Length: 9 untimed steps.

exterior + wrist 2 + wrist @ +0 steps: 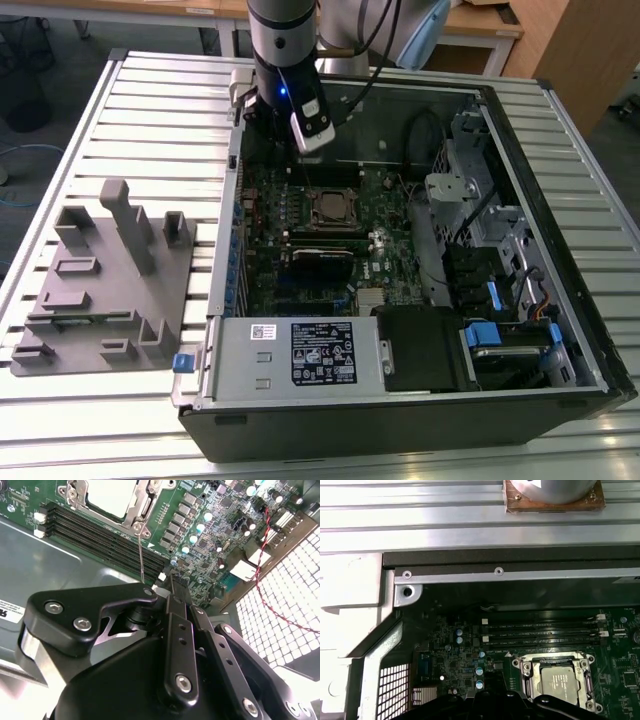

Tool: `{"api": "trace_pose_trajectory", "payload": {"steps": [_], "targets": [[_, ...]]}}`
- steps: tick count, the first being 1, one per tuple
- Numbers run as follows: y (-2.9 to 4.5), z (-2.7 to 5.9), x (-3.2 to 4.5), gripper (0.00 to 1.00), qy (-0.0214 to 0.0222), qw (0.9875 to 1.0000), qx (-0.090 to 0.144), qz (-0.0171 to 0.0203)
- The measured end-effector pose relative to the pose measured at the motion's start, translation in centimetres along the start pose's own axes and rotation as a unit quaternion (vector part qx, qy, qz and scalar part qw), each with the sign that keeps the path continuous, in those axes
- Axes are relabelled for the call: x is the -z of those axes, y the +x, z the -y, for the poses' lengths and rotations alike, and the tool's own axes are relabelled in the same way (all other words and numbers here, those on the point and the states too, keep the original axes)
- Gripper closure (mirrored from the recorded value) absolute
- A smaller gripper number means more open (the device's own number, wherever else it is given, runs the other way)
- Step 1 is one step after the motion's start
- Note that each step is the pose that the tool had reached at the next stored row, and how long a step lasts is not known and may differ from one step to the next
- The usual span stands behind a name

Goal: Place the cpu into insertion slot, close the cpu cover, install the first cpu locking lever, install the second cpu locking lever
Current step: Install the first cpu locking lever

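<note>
The cpu (559, 680), a dull silver square, lies flat in the insertion slot (519, 665) on the green board; it also appears in the second wrist view (111, 496) and the exterior view (333, 209). The cpu cover (534, 679) lies down around it as a silvery frame. A thin metal locking lever (141, 555) stands up from one corner of the socket. My gripper (168, 586) hangs above the board beside the socket, near the memory slots, and holds nothing I can see. In the exterior view the gripper (289, 150) is over the case's far left corner.
The open computer case (560, 390) lies on a slatted metal table (150, 110). Long black memory slots (90, 530) run beside the socket. A grey fixture block (105, 275) stands at the exterior view's left. A power supply (300, 352) and drive cages (500, 260) fill the case's near and right parts.
</note>
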State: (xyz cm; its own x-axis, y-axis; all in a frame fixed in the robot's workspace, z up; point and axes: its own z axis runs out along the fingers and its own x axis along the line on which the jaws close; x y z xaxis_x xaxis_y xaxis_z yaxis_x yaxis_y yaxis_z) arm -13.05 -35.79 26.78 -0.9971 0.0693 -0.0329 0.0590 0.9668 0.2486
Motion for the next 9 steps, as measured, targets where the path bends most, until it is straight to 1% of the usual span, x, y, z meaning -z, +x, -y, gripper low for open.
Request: {"api": "trace_pose_trajectory", "payload": {"steps": [9], "targets": [[0.0, -0.03, -0.15, 0.9, -0.0001, 1.0, 0.0, 0.0]]}}
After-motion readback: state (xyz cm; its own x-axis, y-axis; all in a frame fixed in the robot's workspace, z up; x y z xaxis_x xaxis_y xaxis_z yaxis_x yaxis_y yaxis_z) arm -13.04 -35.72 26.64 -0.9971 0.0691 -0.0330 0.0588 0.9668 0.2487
